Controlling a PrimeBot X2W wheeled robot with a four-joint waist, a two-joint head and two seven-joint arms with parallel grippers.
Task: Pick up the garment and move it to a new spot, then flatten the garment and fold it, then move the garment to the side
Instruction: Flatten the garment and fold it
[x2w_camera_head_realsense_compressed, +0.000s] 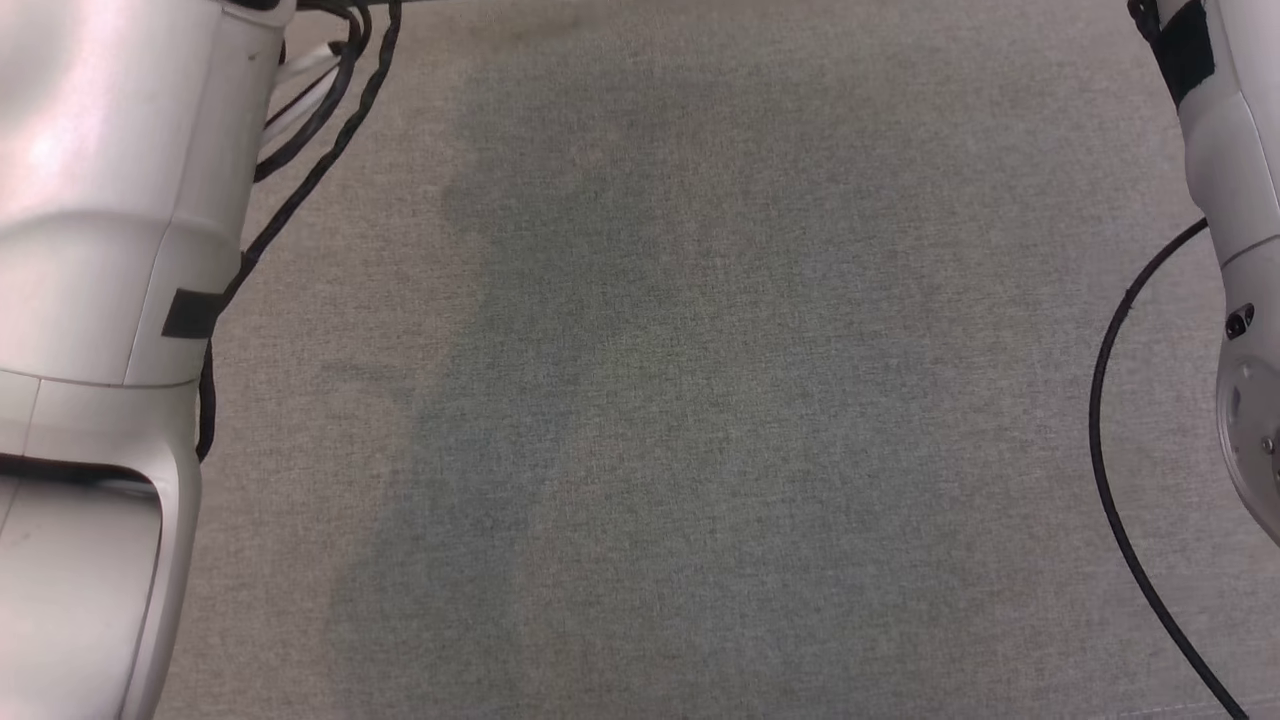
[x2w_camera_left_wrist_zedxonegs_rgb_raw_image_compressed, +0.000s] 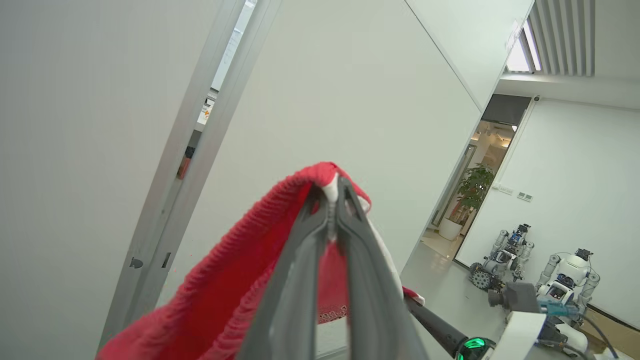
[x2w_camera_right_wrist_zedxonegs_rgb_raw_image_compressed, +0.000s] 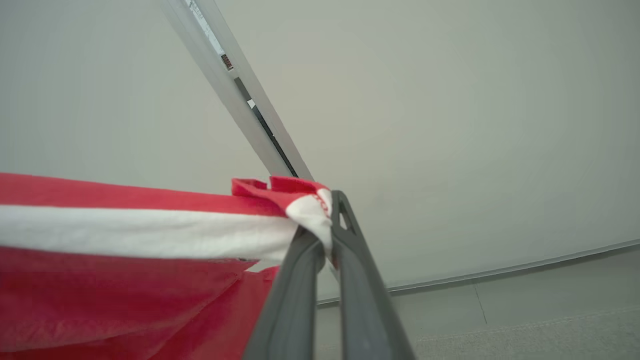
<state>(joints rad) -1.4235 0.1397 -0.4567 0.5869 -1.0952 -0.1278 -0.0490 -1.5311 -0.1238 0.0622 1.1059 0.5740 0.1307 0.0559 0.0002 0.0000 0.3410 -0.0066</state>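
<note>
In the left wrist view a red ribbed garment (x2w_camera_left_wrist_zedxonegs_rgb_raw_image_compressed: 240, 270) with white trim hangs from my left gripper (x2w_camera_left_wrist_zedxonegs_rgb_raw_image_compressed: 331, 192), which is shut on its top edge. The right wrist view shows the same red and white garment (x2w_camera_right_wrist_zedxonegs_rgb_raw_image_compressed: 125, 235) stretched out to the left from my right gripper (x2w_camera_right_wrist_zedxonegs_rgb_raw_image_compressed: 325, 210), shut on a white corner of it. Both grippers are raised off the surface. In the head view my pale left forearm (x2w_camera_head_realsense_compressed: 100, 300) and right forearm (x2w_camera_head_realsense_compressed: 1235, 250) frame a bare grey cloth surface (x2w_camera_head_realsense_compressed: 680, 400).
Black cables (x2w_camera_head_realsense_compressed: 1130, 480) trail beside each forearm. A white wall with a metal door frame (x2w_camera_left_wrist_zedxonegs_rgb_raw_image_compressed: 200, 125) stands behind the garment. Several small robots (x2w_camera_left_wrist_zedxonegs_rgb_raw_image_compressed: 540, 270) and a potted plant (x2w_camera_left_wrist_zedxonegs_rgb_raw_image_compressed: 475, 185) stand by a doorway at the right of the left wrist view.
</note>
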